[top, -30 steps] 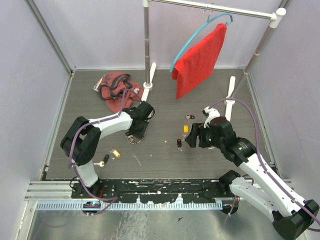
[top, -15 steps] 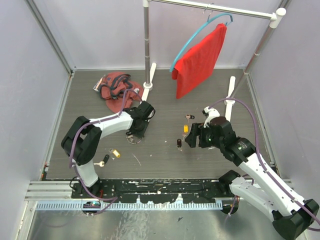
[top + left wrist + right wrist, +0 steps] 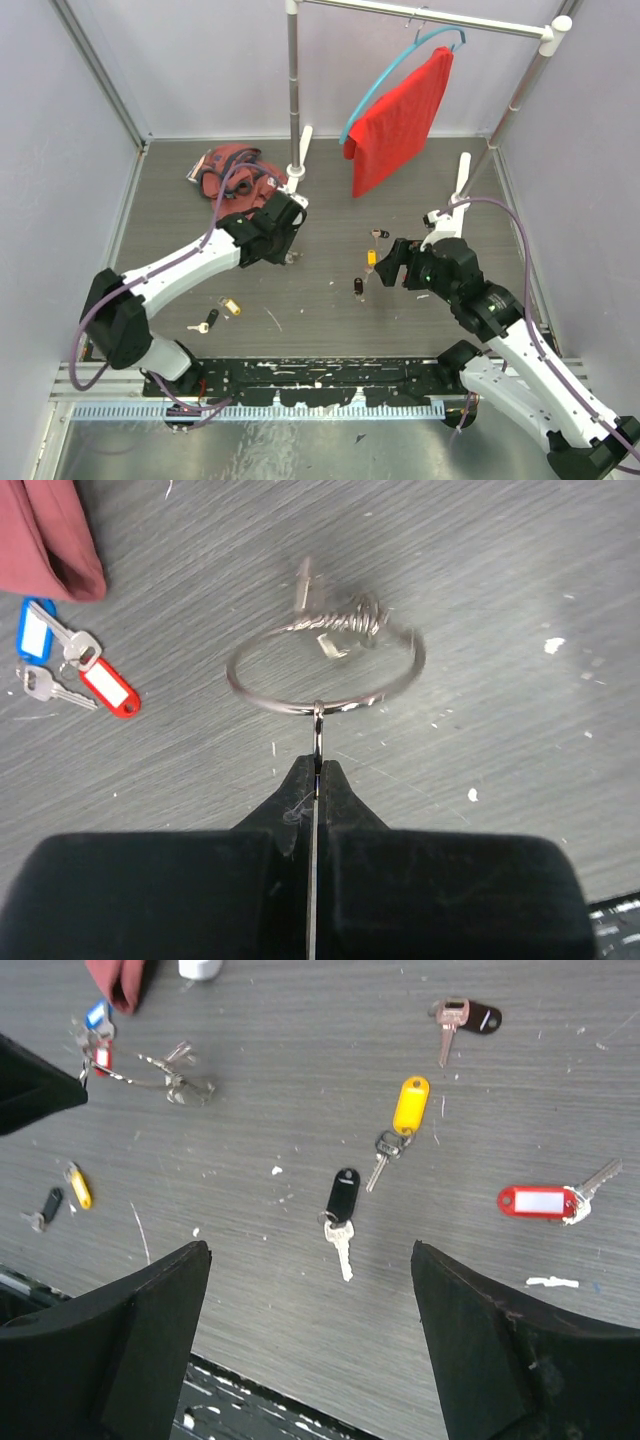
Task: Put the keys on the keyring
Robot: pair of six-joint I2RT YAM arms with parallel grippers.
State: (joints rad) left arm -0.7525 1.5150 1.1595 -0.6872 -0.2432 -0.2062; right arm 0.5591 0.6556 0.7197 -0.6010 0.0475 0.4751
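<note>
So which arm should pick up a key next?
Right. The right gripper hangs open over the silver key with the black plastic tag; the left gripper is shut on the thin silver wire keyring.

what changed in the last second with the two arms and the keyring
The left gripper closed on the keyring, and its arm rose, lifting the ring straight up. The right gripper opened wider and shifted slightly. The black-tagged key, the yellow-tagged key and the red cloth stayed put.
</note>
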